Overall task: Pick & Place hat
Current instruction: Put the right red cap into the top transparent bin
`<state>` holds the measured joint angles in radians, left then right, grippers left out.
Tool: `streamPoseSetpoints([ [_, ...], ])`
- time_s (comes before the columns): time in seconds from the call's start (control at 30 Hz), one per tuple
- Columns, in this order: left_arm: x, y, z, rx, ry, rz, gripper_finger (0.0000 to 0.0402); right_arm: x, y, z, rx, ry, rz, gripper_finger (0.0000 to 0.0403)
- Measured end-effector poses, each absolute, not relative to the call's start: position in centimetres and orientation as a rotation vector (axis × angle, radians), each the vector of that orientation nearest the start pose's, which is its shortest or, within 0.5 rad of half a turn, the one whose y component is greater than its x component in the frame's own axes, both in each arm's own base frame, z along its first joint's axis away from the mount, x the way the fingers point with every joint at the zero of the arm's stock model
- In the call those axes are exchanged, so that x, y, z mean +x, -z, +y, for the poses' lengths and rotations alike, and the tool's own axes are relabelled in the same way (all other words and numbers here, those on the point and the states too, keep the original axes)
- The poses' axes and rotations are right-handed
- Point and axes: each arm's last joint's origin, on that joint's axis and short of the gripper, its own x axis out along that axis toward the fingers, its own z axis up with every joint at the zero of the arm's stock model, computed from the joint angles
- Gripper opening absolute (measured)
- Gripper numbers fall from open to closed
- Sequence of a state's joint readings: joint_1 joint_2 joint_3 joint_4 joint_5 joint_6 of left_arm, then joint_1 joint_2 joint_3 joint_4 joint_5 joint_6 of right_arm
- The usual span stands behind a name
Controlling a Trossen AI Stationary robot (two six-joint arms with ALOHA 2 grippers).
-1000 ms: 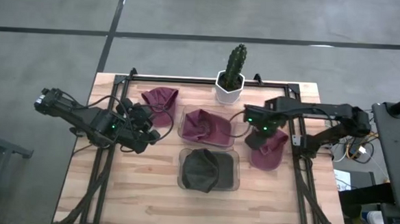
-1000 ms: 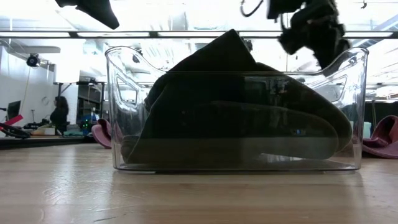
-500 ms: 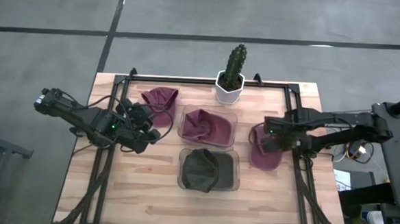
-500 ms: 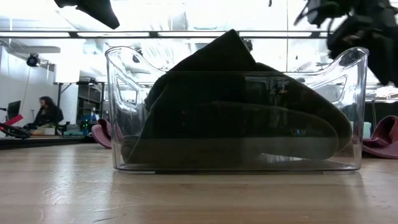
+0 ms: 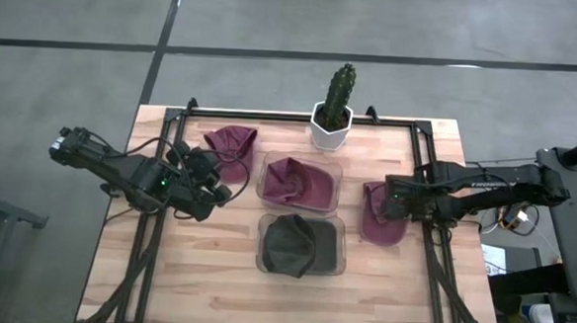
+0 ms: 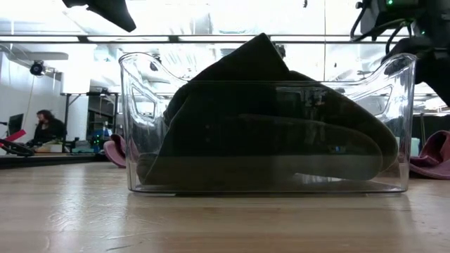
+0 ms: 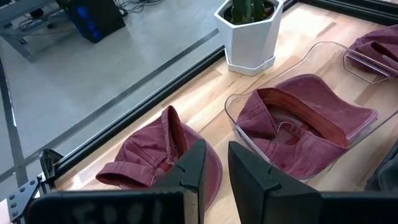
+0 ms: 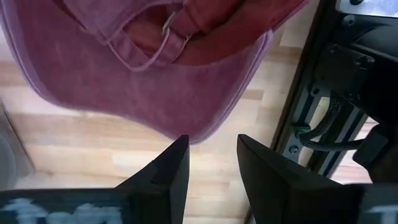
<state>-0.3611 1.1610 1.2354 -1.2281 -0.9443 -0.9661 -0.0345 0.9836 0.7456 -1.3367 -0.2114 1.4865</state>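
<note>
Three maroon hats show in the high view. One (image 5: 230, 141) lies on the table at the far left. A second (image 5: 297, 182) sits in a clear bin. The third (image 5: 378, 226) lies flat on the table at the right. My right gripper (image 5: 393, 199) hangs over that third hat, pointing down, its fingers open. In the right wrist view the gripper (image 8: 211, 160) stands just off the edge of the hat's brim (image 8: 205, 127), clear of it. My left gripper (image 7: 214, 171) waits open in the air at the left, facing the far-left hat (image 7: 161, 155).
A dark hat (image 5: 299, 244) fills a clear bin (image 6: 140, 126) at the near middle. A cactus in a white pot (image 5: 332, 112) stands at the far edge. Black frame rails (image 5: 433, 238) run along the table's sides. A person (image 6: 46, 128) sits in the room behind.
My right gripper has drawn back toward the table's right edge and come down, from beside the far bin to over the right-hand hat. Its wrist has rolled well under a quarter turn on the way. The hats have not moved.
</note>
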Motion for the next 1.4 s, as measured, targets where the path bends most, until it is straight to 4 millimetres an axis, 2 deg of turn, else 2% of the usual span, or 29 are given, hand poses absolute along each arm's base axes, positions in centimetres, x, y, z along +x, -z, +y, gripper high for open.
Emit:
streamPoseSetpoints([
  [0.33, 18.5, -34.6, -4.5, -0.166, -0.869, 0.570, 0.0060, 13.1, -22.3, 0.1, 1.369, 1.169, 1.363, 0.0128],
  [1.0, 18.5, -34.6, -4.5, -0.138, -0.859, 0.583, 0.0060, 15.9, -18.6, 0.9, 1.206, 1.366, 1.609, 0.0127],
  [1.4, 18.5, -34.6, -4.5, -0.116, -0.852, 0.593, 0.0060, 16.5, -18.1, 0.9, 1.246, 1.398, 1.571, 0.0127],
])
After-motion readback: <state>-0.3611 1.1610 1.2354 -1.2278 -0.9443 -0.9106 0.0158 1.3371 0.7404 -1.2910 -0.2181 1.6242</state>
